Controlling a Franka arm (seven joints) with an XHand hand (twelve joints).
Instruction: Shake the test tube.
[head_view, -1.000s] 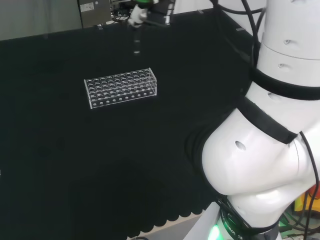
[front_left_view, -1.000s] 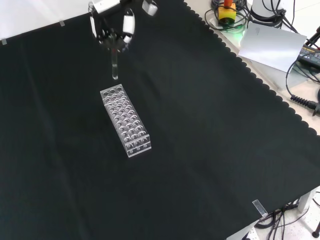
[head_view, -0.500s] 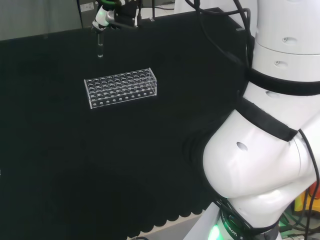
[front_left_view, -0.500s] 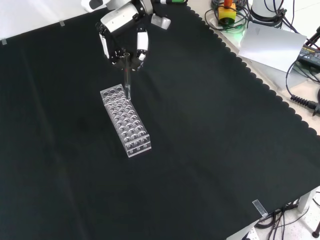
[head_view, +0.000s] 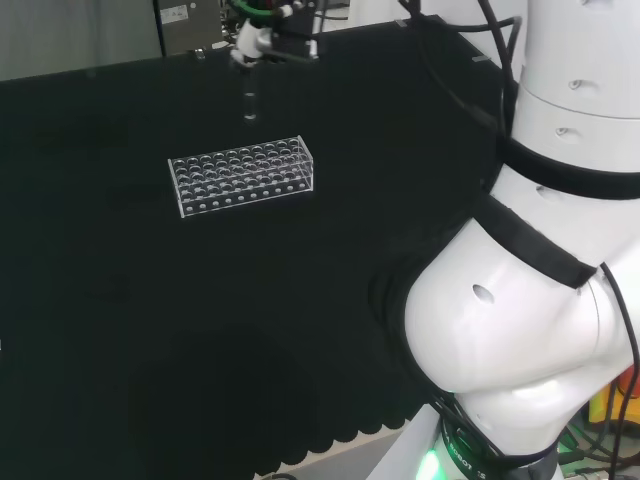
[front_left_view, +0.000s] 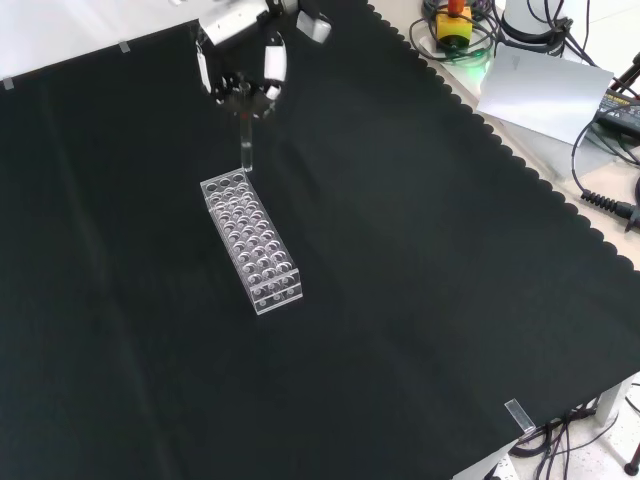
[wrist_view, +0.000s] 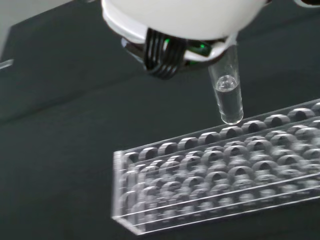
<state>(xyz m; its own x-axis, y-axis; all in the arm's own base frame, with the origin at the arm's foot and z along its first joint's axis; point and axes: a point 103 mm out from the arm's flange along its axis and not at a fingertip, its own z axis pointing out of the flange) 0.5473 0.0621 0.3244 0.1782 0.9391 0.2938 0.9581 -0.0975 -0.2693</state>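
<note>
Hand: the hand (front_left_view: 240, 65) hangs above the far end of the black cloth in the front view, its fingers (front_left_view: 273, 60) curled down around the top of the test tube; in the head view it sits high at the back of the cloth (head_view: 262, 38).
Test tube: the test tube (front_left_view: 244, 140) is clear and hangs about upright from the hand, off the counter, with its rounded lower end in the air. In the wrist view (wrist_view: 227, 92) its lower part seems to hold a clear liquid, though the clear wall makes this hard to judge.
Tube against rack: in the front view the tube's lower end hangs just above the far end of the rack. In the wrist view it hangs above the rack's edge row of holes. Whether it clears the rack fully I cannot tell from these views.
Rack: a clear plastic rack (front_left_view: 251, 242) with many rows of round holes stands on the cloth, near the hand. In the head view it lies lengthwise across the cloth (head_view: 242, 175).
Counter: the counter (front_left_view: 420, 300) is covered with black cloth with a scalloped edge.
</note>
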